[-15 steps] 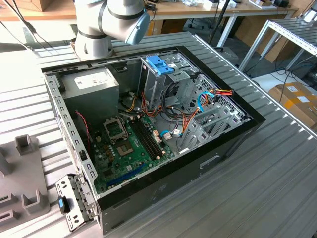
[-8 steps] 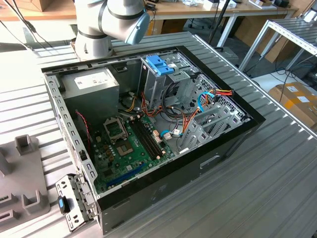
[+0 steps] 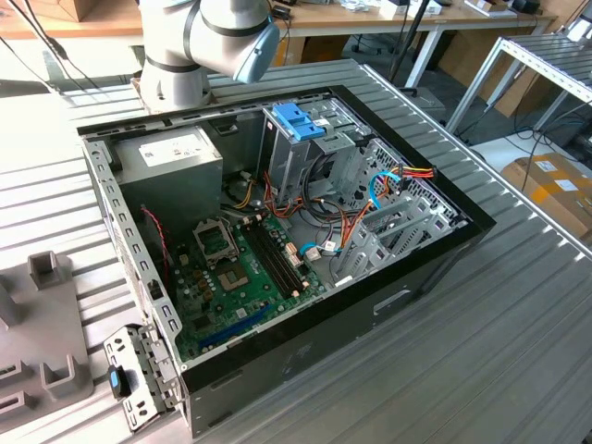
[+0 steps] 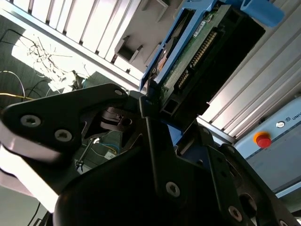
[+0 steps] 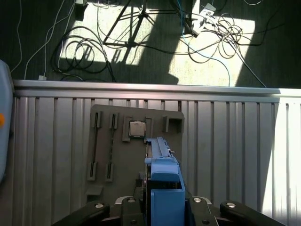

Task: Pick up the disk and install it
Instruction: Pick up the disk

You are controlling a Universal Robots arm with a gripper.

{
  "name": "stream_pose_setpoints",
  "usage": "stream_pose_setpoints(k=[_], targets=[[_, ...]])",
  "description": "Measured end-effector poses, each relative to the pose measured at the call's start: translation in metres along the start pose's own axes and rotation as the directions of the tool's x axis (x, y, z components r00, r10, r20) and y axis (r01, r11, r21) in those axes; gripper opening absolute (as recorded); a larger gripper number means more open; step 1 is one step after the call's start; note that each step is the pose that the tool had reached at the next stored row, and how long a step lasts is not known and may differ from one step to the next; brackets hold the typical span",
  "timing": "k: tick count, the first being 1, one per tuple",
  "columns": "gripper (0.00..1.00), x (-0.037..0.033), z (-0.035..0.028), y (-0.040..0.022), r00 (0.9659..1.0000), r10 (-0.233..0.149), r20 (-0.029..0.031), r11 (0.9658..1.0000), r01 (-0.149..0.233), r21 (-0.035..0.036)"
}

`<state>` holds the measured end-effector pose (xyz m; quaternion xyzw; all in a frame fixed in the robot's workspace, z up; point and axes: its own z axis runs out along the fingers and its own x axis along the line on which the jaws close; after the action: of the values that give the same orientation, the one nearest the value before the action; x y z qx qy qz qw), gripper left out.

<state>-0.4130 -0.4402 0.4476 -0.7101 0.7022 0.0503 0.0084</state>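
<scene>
One item in the grip: the disk. Held by the gripper, jaws drawn narrow onto its body, with blue side rails and connector edge showing in the second wrist view. Sticks straight out past the fingertips, long axis across the tool axis. Appears edge-on in the first wrist view, over the grey tray carrying a square chip, on the ribbed table. Touching the tray or clear of it: clear.

Judged pose: wrist aimed down at the tabletop, disk hanging on its long side.

Exterior view: open computer case at centre, drive cage at its far side, blue bracket on top. Same tray toward the exterior view's left of the case. Judged accordingly: held disk well apart from the cage, off to that side.
</scene>
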Motion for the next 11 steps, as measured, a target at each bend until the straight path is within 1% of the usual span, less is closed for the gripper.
stream_pose_setpoints(k=[11], targets=[[0.37, -0.0003, -0.0040, 0.0002, 1.0000, 0.000, 0.0001, 1.0000, 0.000, 0.0001]])
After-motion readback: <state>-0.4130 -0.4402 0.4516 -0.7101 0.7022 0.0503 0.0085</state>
